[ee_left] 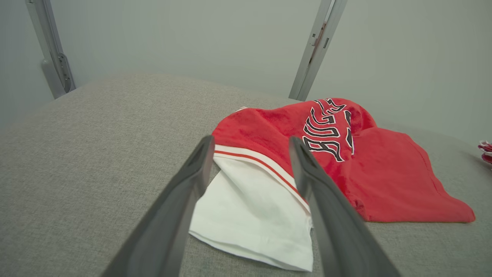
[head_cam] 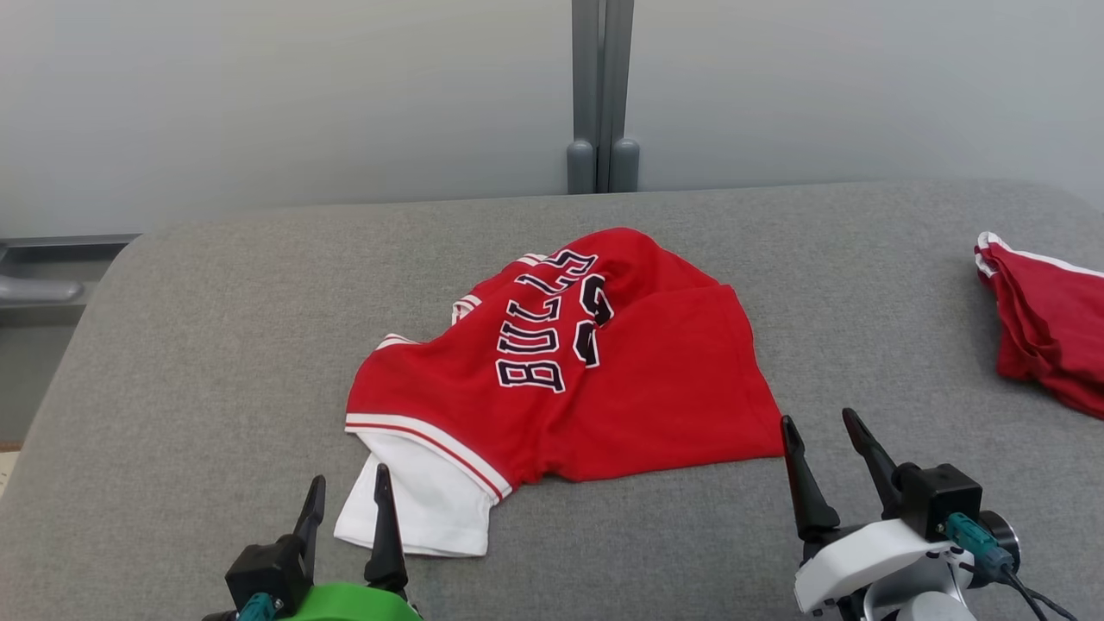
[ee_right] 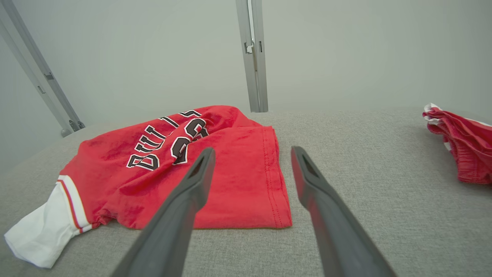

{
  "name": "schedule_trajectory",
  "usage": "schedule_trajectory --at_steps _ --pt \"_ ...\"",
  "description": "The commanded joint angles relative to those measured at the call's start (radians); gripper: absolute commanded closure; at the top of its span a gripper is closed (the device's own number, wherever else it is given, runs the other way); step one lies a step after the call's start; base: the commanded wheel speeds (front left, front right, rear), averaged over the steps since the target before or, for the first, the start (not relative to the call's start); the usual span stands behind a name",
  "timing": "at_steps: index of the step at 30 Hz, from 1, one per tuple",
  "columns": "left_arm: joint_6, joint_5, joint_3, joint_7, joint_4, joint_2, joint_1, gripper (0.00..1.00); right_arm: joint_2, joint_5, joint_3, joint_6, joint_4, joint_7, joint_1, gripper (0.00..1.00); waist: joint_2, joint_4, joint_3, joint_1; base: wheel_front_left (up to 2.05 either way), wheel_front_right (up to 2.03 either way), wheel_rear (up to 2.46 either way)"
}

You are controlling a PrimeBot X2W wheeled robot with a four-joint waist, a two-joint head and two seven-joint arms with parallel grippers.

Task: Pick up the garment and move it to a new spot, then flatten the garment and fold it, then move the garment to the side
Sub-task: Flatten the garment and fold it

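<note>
A red jersey [head_cam: 604, 379] with dark "BULLS" lettering and a white sleeve [head_cam: 423, 504] lies crumpled in the middle of the grey padded surface [head_cam: 216, 328]. My left gripper [head_cam: 348, 490] stands open just short of the white sleeve [ee_left: 253, 207], its fingers either side of that sleeve's near edge in the left wrist view. My right gripper [head_cam: 819, 435] is open beside the jersey's right hem corner [ee_right: 282, 221], holding nothing. The jersey [ee_right: 173, 169] spreads to the left in the right wrist view.
A second red garment with white trim [head_cam: 1048, 319] lies bunched at the surface's right edge, seen too in the right wrist view [ee_right: 461, 150]. A grey post [head_cam: 601, 95] stands behind against a pale wall. Bare grey surface lies left of the jersey.
</note>
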Motion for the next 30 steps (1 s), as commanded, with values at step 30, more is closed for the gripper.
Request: schedule_trajectory --at_steps 30 --pt "0.004 -0.054 0.015 0.428 0.311 0.105 -0.195 0.00 -0.003 -0.030 -0.034 -0.002 0.042 0.003 -0.054 0.00 0.0000 -0.063 0.088 0.0000 0.00 0.00 0.00"
